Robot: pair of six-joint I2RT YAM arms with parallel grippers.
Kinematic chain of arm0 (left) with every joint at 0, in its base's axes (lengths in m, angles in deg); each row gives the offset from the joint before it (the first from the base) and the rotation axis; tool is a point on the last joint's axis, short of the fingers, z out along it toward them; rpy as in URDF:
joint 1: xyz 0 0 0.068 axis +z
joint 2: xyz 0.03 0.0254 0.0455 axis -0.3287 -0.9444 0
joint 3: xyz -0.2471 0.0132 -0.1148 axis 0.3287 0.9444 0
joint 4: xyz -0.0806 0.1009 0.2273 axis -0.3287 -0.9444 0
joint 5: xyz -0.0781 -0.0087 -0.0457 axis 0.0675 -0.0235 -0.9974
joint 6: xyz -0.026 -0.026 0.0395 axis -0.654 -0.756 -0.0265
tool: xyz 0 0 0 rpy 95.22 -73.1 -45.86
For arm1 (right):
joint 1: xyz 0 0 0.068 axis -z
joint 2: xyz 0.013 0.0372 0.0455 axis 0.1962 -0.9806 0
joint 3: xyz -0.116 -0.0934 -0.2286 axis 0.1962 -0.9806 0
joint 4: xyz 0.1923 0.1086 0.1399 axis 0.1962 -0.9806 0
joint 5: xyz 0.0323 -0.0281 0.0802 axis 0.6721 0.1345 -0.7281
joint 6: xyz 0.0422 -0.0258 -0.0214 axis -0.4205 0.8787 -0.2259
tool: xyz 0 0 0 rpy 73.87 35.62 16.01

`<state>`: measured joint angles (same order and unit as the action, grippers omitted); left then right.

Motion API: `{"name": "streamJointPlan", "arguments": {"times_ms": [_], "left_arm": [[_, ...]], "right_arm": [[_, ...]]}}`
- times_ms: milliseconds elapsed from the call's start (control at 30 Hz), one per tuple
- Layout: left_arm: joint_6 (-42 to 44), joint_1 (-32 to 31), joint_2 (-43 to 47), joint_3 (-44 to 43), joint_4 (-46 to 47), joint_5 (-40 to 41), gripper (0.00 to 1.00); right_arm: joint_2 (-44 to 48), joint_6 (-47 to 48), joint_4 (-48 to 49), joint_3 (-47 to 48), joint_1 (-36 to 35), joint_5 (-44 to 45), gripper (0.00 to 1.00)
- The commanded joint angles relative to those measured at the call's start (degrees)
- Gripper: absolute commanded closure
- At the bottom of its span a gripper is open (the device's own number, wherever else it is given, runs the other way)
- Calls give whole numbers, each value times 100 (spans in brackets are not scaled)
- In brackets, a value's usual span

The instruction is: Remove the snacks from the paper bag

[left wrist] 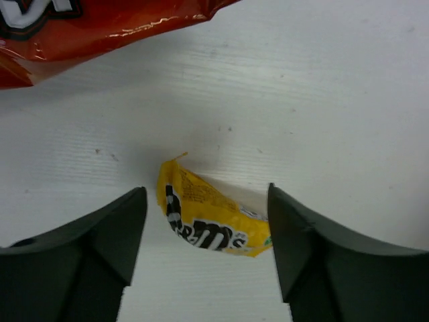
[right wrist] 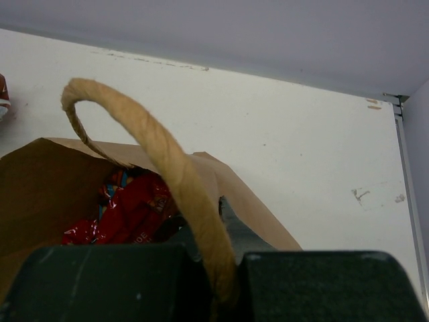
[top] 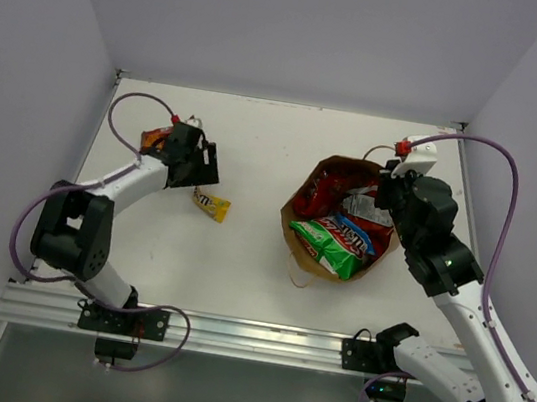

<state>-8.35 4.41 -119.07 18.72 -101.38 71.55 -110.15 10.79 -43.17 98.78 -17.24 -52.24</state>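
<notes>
Two packets lie outside the bag, on the left half of the white table [top: 258, 139]. One is an orange chip bag [top: 156, 139] at far left, partly hidden by the left wrist. The other is a yellow M&M's pack [top: 212, 206], nearer and to the right of it, and the two do not touch.

Left gripper [top: 194, 160]: jaws apart. In the wrist view the dark fingers [left wrist: 100, 248] stand to either side of the M&M's pack [left wrist: 208, 225]. The pack lies flat on the table, slightly curled, printed side up, and neither finger touches it. The orange chip bag [left wrist: 100, 27] crosses the upper left corner of that view.

Paper bag [top: 335, 262]: brown kraft, right of centre, with its mouth gaping toward the overhead camera. Whether it stands or slumps I cannot tell. Inside it:
- A red chip bag [top: 332, 182] on the far side.
- A green-white chip bag [top: 328, 242] on the near side, lying on top.
- A red packet [top: 362, 237] just right of the green-white one.
- A pale packet [top: 359, 206] between the two red ones, its print too small to read.

One thin handle loop [top: 298, 274] hangs loose at the bag's near left edge.

Right gripper [top: 389, 184]: at the bag's far right rim, jaws together and clamped on the other twisted handle [right wrist: 167, 168]. In the wrist view the handle arches up out of the closed fingers [right wrist: 100, 282]. Below it the bag wall [right wrist: 47, 194] is pulled open, with the red chip bag [right wrist: 131, 215] visible inside.
</notes>
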Motion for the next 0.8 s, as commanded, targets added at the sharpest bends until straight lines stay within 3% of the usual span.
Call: {"name": "streamJointPlan", "arguments": {"times_ms": [0, 33, 100, 267, 500, 600, 767], "left_arm": [[-124, -24, 1099, -128, 216, -405, 17], [-150, -77, 1312, -172, 145, -475, 7], [-194, -278, 1864, -321, -100, -406, 0], [-563, -1736, 2474, -1032, -330, -151, 0], [-1003, -4213, 1922, -1955, -137, 428, 15], [-986, -4899, 1447, -2342, -93, 788, 21], [-1046, -5219, 657, -2501, 144, 1070, 30]], "right_arm": [[34, 25, -126, -65, 8, 107, 100], [51, 42, -126, -64, 8, 108, 100], [43, 42, -117, -56, 8, 125, 99], [25, 42, -47, -38, 8, 151, 98], [-28, 42, -82, 59, 8, 178, 99], [25, 42, -82, 50, 8, 187, 99], [69, 42, -82, -12, 8, 134, 99]]}}
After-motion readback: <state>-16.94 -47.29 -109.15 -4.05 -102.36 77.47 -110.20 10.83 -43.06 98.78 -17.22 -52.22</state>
